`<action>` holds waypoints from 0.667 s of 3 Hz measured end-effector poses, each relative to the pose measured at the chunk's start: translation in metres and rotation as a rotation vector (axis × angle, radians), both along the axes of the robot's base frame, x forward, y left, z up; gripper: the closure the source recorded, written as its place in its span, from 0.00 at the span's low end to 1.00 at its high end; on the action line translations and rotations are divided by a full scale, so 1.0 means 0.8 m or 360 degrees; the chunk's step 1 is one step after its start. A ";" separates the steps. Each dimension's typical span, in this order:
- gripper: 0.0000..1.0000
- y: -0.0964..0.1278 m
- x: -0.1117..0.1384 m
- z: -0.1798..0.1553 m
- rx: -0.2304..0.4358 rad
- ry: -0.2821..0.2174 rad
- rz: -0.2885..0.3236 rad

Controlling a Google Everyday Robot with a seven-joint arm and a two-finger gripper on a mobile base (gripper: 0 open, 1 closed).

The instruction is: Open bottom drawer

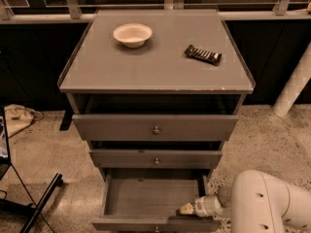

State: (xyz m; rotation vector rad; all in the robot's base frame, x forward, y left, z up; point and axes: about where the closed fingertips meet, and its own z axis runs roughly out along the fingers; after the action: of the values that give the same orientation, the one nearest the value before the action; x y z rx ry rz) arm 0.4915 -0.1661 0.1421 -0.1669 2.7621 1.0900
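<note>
The grey cabinet (155,72) has three drawers. The bottom drawer (153,198) is pulled out, showing its plain grey inside; its front edge (146,224) lies at the frame's bottom, knob barely in view. My gripper (187,209) reaches from the white arm (265,203) at the lower right and sits at the drawer's front right corner, just inside the front panel. The middle drawer (155,158) and the top drawer (155,126) stand slightly out, each with a small round knob.
A white bowl (132,34) and a dark snack bar (202,54) lie on the cabinet top. A black stand leg (41,198) crosses the floor at the lower left. A white post (294,84) stands at the right. A cloth (17,118) lies left.
</note>
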 end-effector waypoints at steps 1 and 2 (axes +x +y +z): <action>1.00 0.001 0.000 0.011 0.0017 -0.0024 -0.0016; 1.00 -0.002 -0.006 0.057 0.0108 -0.0108 0.0021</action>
State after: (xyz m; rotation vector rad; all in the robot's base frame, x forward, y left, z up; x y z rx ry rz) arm 0.4869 -0.1676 0.1878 -0.2095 2.6639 1.1578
